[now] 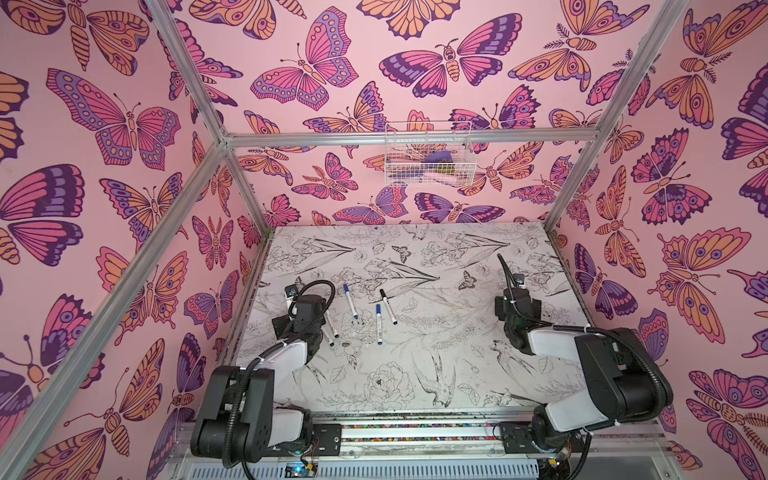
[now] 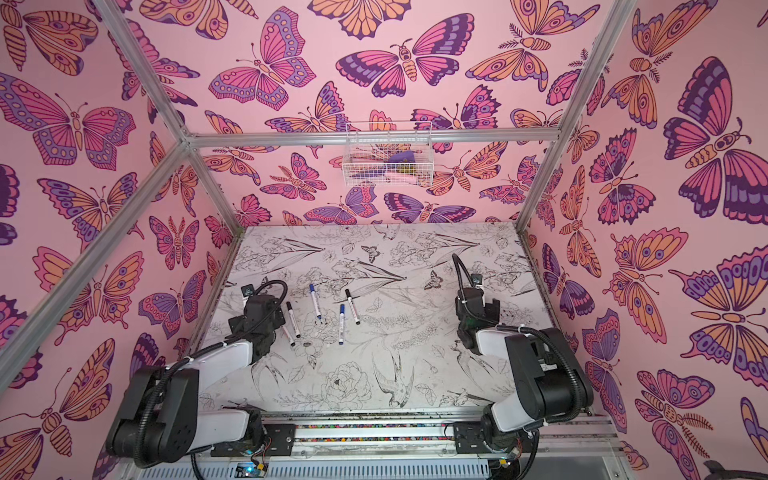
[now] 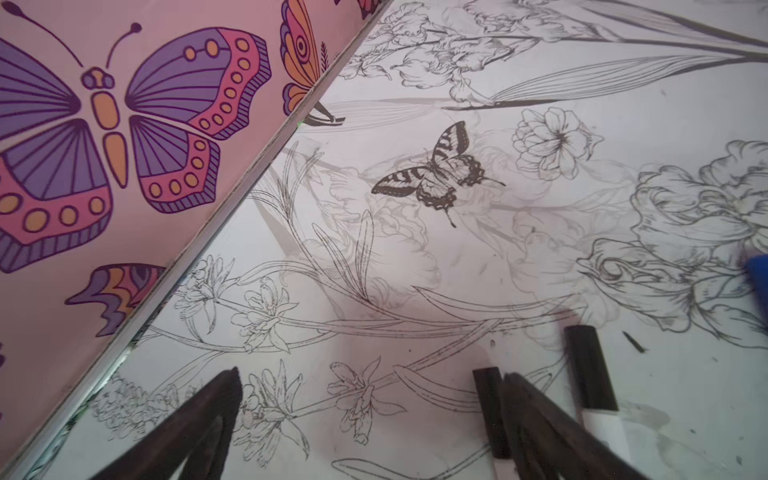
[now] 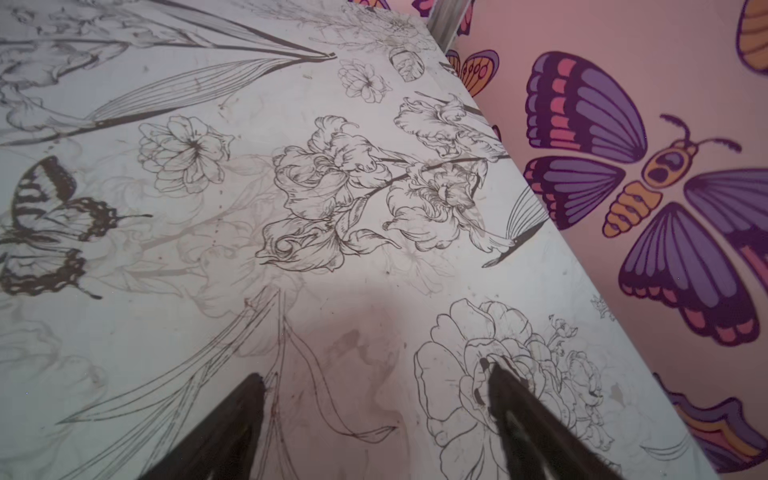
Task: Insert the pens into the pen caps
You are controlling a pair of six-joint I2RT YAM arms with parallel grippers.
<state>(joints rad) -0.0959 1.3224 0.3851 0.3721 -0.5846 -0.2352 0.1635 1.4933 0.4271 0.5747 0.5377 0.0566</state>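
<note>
**Asker:** What is the left claw (image 3: 370, 386) doing?

**Describer:** Its two dark fingers (image 3: 216, 411) stand wide apart above the flower-printed table (image 3: 540, 208). A pen shows between them, close to one finger, but the claw holds nothing.

**Asker:** Where are the pens (image 1: 379, 325) relative to that claw?

**Describer:** In the left wrist view, two pens lie flat on either side of one finger. The nearer one sits right against that finger's inner side, though I cannot tell whether they touch. The second lies just beyond it. Farther out on the same side, a blue end of a third pen shows at the picture's edge. In both top views five white pens lie on the table. Two are beside the left claw, and three lie farther out, between the two claws and much nearer the left one.

**Asker:** And the pen caps (image 3: 590, 370)?

**Describer:** They sit on the pens' ends. Three are black and two are blue.

**Asker:** The right claw (image 4: 374, 382)?

**Describer:** It is also spread wide and empty. It hangs over a printed flower near the table's edge, by the pink butterfly wall (image 4: 623, 291). The pens lie well apart from it.
</note>
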